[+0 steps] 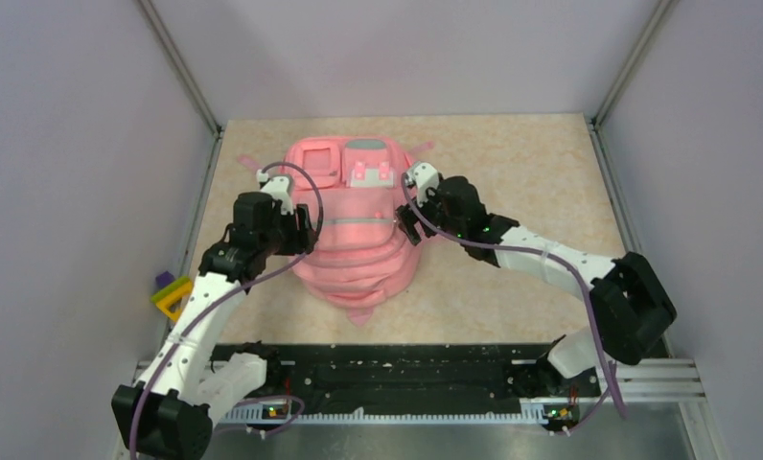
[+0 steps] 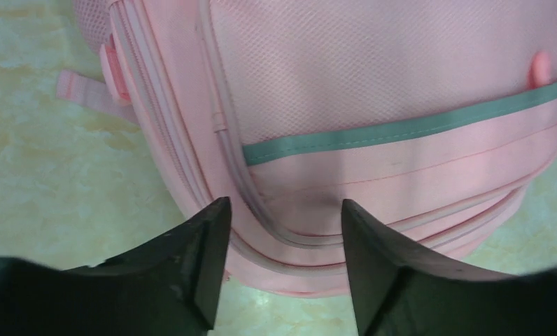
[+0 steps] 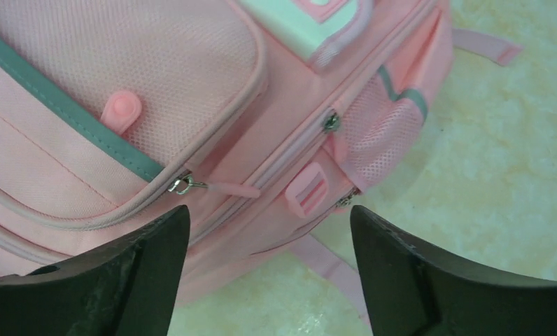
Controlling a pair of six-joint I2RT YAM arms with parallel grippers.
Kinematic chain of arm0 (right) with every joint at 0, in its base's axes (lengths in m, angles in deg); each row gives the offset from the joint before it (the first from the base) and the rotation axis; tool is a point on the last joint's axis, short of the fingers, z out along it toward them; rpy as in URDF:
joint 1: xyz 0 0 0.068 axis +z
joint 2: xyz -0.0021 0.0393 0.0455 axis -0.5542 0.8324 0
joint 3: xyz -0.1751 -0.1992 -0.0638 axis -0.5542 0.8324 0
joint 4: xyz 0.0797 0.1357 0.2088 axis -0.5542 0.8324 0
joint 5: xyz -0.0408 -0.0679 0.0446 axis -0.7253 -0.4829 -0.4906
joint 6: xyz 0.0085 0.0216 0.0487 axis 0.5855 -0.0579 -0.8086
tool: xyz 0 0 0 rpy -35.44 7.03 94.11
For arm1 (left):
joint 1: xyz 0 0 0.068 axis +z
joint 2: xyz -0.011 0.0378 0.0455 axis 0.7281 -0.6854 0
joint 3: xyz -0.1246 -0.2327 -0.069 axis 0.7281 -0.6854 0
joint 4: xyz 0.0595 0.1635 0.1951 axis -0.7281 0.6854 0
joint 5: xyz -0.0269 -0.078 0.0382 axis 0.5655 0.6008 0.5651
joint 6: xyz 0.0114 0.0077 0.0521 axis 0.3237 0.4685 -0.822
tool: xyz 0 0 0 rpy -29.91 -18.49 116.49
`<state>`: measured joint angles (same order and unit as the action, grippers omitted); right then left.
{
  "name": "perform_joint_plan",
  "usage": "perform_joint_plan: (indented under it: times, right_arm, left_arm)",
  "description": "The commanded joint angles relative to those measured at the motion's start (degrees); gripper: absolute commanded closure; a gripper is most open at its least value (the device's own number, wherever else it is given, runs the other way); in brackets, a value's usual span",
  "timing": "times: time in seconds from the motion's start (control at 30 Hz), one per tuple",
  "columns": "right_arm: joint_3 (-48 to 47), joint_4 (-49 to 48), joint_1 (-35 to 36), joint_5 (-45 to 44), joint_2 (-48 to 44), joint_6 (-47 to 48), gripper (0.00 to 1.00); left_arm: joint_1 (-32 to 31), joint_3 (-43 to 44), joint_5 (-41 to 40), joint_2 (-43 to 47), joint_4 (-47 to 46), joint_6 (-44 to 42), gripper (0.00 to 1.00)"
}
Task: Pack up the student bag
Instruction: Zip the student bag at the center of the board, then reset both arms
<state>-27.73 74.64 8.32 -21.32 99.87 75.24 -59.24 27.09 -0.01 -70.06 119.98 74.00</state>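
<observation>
Top external view, near edge: 2 arm bases are sitting on a black rail [image 1: 406, 379], left and right.

Item 1, a yellow and purple object [image 1: 170, 294], is lying at the left edge of the table [image 1: 521, 172], well apart from everything else.

Item 2, the left gripper [image 1: 306, 228], is hanging over the left flank of the student bag [image 1: 358, 249]. In the left wrist view its fingers [image 2: 206, 259] are standing apart with nothing clamped, framing the bag's rounded edge below a grey-green stripe [image 2: 402, 129].

Item 3, the right gripper [image 1: 408, 225], is hovering at the bag's right flank. In the right wrist view its fingers [image 3: 143, 266] are spreading wide and holding nothing; a zipper pull [image 3: 185, 185], a pink buckle [image 3: 307, 190] and a mesh side pocket [image 3: 381, 133] are showing beyond them.

Item 4, the student bag, is lying flat mid-table between both grippers, front pockets facing up, and straps are trailing onto the tabletop.
</observation>
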Motion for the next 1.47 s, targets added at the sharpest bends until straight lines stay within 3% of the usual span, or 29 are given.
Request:
perform_joint_plan:
  times: [0.0, 0.13, 0.23, 0.43, 0.57, 0.73, 0.9, 1.43]
  right_arm:
    - [0.7, -3.1, -4.3, 2.9, -7.7, -4.2, 0.14]
    - [1.7, 0.9, -10.1, 3.7, -10.4, -8.6, 0.11]
    - [4.0, 4.1, -16.0, 3.8, -13.5, -11.8, 0.1]
    - [9.1, 7.3, -34.9, 5.5, -24.7, -19.1, 0.09]
    - [10.3, 8.9, -35.7, -8.3, -32.9, -17.7, 0.05]
    - [15.6, 1.5, -35.6, -11.6, -45.9, -14.9, 0.04]
    - [22.6, -4.5, -35.5, -12.2, -55.3, -12.9, 0.03]
    - [24.1, -5.2, -35.5, -11.2, -54.7, -12.7, 0.02]
  left_arm:
    - [-0.1, 1.3, 0.5, 3.8, -4.2, -1.5, 0.24]
    - [0.9, 0.7, -1.5, 6.4, -5.2, 0.5, 0.11]
    - [3.2, 0.7, -4.3, 7.9, -5.5, 2.9, 0.08]
    - [9.9, 1.2, -13.1, 12.9, -6.2, 6.4, 0.05]
    - [9.9, 3.9, -15.6, 18.5, -8.5, 2.7, 0.03]
    - [9.9, 4.4, -14.9, 27.5, -11.9, -1.1, 0.02]
    - [9.9, -1.7, -20.0, 32.4, -12.5, -1.8, 0.02]
    - [9.9, -4.4, -20.0, 32.8, -12.4, -1.3, 0.02]
